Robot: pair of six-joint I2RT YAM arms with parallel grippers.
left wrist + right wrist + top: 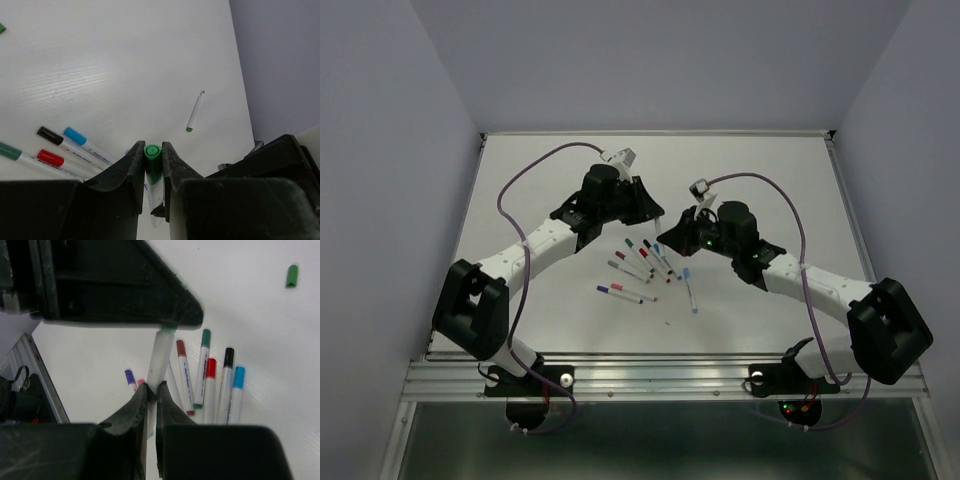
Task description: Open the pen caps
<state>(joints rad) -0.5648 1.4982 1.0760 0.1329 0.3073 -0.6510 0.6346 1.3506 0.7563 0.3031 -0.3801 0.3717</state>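
Note:
My left gripper (153,148) is shut on the green cap (152,162) of a pen held above the table. My right gripper (151,388) is shut on the same pen's white barrel (161,357). In the right wrist view the green cap (169,330) just shows at the left fingers. The two grippers (650,213) (688,230) meet tip to tip above the table's middle. Capped pens lie below: dark red (180,347), teal (205,337), red (211,368), black (228,356), blue (239,376), purple (130,376).
A loose green cap (291,276) lies apart on the white table (770,180). An uncapped white barrel with a green tip (196,112) lies alone near the table's edge. The pen cluster (645,262) lies in front of the grippers. Grey walls surround the table.

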